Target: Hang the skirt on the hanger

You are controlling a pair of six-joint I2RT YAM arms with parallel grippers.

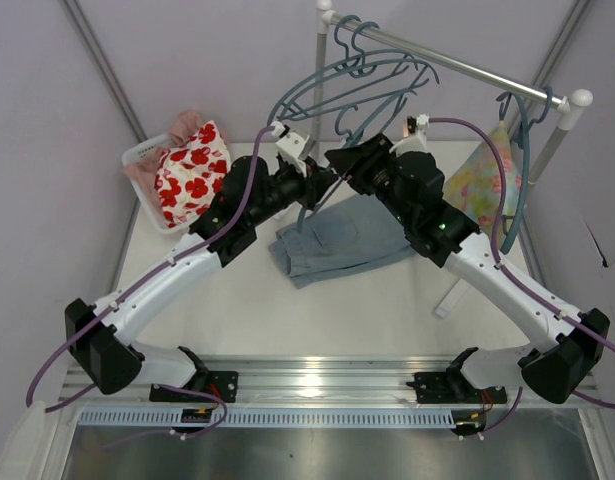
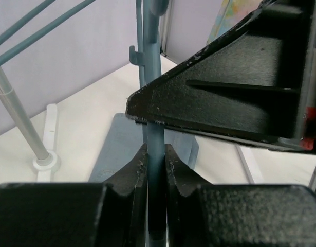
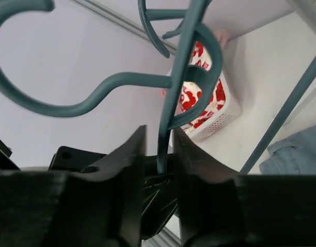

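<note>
Presently, step in hand: readying the hanger, with the skirt not yet loaded. Left tool (image 2: 156, 164): clamped on a straight bar of the hanger (image 2: 155, 141). Right tool (image 3: 160, 154): opening around a thin bar of what appears to be the same hanger. Skirt (image 1: 337, 240): lying on the desk (image 1: 287, 320) beneath both tools, touched by neither. Next move, by judgement: one tool steadies the hanger while the other releases, descends and takes the waistband.
</note>
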